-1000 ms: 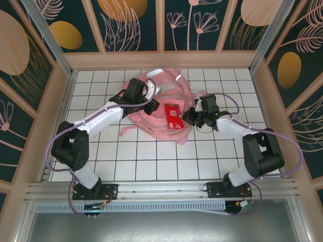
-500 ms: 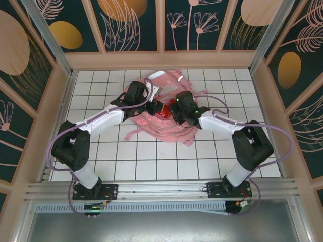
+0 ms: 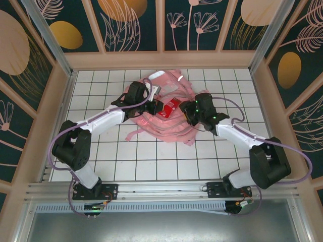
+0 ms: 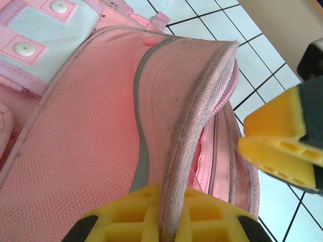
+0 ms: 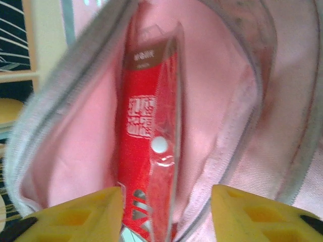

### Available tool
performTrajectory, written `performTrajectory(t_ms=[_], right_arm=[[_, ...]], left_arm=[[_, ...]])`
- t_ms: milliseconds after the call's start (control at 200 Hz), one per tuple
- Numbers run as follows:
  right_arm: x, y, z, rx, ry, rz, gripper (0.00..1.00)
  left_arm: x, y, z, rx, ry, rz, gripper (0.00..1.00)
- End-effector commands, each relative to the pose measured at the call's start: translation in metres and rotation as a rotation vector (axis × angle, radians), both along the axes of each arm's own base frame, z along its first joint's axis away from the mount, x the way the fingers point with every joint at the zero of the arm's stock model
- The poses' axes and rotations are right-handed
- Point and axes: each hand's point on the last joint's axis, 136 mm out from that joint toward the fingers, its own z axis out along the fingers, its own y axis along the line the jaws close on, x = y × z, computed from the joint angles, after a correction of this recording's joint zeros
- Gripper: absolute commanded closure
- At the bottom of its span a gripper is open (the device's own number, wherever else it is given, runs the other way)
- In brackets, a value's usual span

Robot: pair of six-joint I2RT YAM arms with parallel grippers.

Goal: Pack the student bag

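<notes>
The pink student bag (image 3: 164, 127) lies at the table's middle back, its mouth held up. My left gripper (image 3: 153, 105) is shut on the grey-pink rim of that mouth (image 4: 189, 126), which runs up from between the yellow fingers (image 4: 126, 212). A red packet (image 3: 170, 106) shows its broad face inside the opening, against the pink lining (image 5: 222, 101). My right gripper (image 3: 185, 109) sits just right of the mouth, open. In the right wrist view the red packet (image 5: 146, 126) lies between the parted fingers (image 5: 242, 212), with a gap on the right side.
The bag's loose pink straps (image 3: 132, 133) trail onto the white gridded table (image 3: 151, 161). A pale snap-buttoned panel (image 4: 45, 35) of the bag lies behind the rim. Wooden walls (image 3: 60, 101) close in the table on three sides.
The red packet lay flat on the bag with my right gripper shut beside it. The gripper swung it left into the mouth, then opened and drew back right. My left gripper kept its hold.
</notes>
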Motion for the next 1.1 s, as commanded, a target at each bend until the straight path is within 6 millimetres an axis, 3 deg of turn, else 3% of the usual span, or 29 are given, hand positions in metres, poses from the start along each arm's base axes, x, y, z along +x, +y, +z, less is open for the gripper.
performTrajectory(t_ms=[0, 110, 130, 200, 270, 340, 420, 505, 545, 646, 746, 836, 1096], right_arm=[[-0.008, 0.025, -0.010, 0.050, 0.012, 0.112, 0.58], [0.006, 0.048, 0.004, 0.098, -0.035, 0.139, 0.63], [0.007, 0.054, 0.006, 0.106, -0.042, 0.146, 0.63], [0.012, 0.072, 0.011, 0.130, -0.053, 0.165, 0.66], [0.017, 0.086, 0.007, 0.144, -0.040, 0.171, 0.68], [0.020, 0.093, -0.001, 0.155, -0.020, 0.142, 0.78], [0.022, 0.086, -0.009, 0.132, -0.003, 0.060, 0.88], [0.020, 0.060, -0.018, 0.045, 0.034, -0.076, 0.99], [0.019, 0.048, -0.019, 0.002, 0.045, -0.129, 1.00], [0.014, 0.018, -0.010, -0.082, 0.026, -0.270, 1.00], [0.010, 0.003, 0.004, -0.133, 0.005, -0.356, 1.00], [0.014, 0.008, 0.014, -0.139, -0.020, -0.363, 1.00], [0.034, 0.051, -0.001, -0.140, -0.016, -0.335, 1.00]], left_arm=[[0.001, -0.026, 0.040, -0.131, -0.068, -0.076, 1.00], [-0.002, -0.030, 0.043, -0.159, -0.037, -0.087, 1.00], [0.000, -0.031, 0.031, -0.151, -0.009, -0.086, 1.00], [-0.001, -0.032, 0.031, -0.161, 0.004, -0.089, 1.00], [-0.002, -0.033, 0.034, -0.171, 0.001, -0.089, 1.00], [-0.003, -0.033, 0.039, -0.177, -0.011, -0.092, 1.00], [-0.003, -0.032, 0.039, -0.173, -0.019, -0.094, 1.00], [-0.002, -0.031, 0.036, -0.163, -0.015, -0.082, 1.00], [-0.005, -0.029, 0.049, -0.182, -0.039, -0.085, 1.00], [-0.007, -0.030, 0.051, -0.190, -0.041, -0.097, 1.00], [-0.007, -0.029, 0.051, -0.188, -0.044, -0.098, 1.00], [-0.007, -0.030, 0.053, -0.193, -0.044, -0.102, 1.00], [-0.007, -0.031, 0.054, -0.214, -0.044, -0.094, 1.00]])
